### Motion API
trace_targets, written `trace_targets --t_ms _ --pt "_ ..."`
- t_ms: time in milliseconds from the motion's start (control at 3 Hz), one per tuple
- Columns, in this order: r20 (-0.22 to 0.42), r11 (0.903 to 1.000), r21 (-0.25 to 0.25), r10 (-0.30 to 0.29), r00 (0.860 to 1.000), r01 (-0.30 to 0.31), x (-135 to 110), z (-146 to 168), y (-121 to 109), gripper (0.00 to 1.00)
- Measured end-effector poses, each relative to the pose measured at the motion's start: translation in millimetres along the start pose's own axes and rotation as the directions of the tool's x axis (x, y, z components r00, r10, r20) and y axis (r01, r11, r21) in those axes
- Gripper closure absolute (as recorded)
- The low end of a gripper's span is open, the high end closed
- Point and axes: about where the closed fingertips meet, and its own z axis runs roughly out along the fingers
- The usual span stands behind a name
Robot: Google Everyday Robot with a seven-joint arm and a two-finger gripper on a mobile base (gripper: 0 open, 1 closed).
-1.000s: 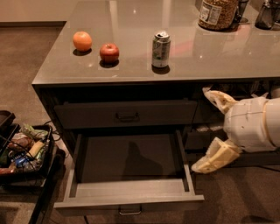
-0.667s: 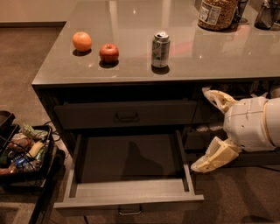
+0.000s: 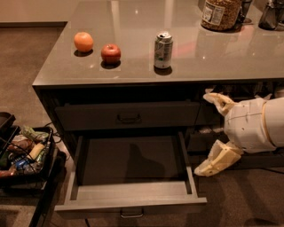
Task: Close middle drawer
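Middle drawer (image 3: pixel 128 162) pulled out, gripper (image 3: pixel 202 133) spread wide at its right

Sits drawn far out of the dark cabinet, directly below the shut upper drawer (image 3: pixel 126 116) and beneath the grey countertop (image 3: pixel 133 22). Lies with its long axis left to right across the view, parallel to the counter's front edge. Turns its flat front and small bar handle (image 3: pixel 132 214) toward the camera, at the very bottom of the view. Shows a plain grey inside with a soft shadow across the floor.

Just beside the drawer's right wall, the gripper: pale fingers splayed well apart, one raised near the underside of the counter, the other low by the drawer's right side, clasping nothing. Cannot tell whether the low finger touches the drawer wall.

On the countertop, from left to right: orange (image 3: pixel 83 41), apple (image 3: pixel 111 53), upright can (image 3: pixel 163 49), each apart from the next; farther back at right, a jar (image 3: pixel 219 13). On the floor at left, a dark bin (image 3: pixel 22 153) of mixed clutter.

Against the views from a second ago: no visible change. Same drawer extension, same gripper pose and spread, same places for fruit and can.
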Motion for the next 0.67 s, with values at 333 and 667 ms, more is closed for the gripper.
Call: trace_targets --t_ms 333,667 --pt "0.028 0.9905 -0.129 -0.044 0.999 0.047 24.1 16.0 22.2 0.00" --pt "0.054 0.9786 -0.194 -0.060 0.997 0.069 51.1 26.0 56.5 0.00"
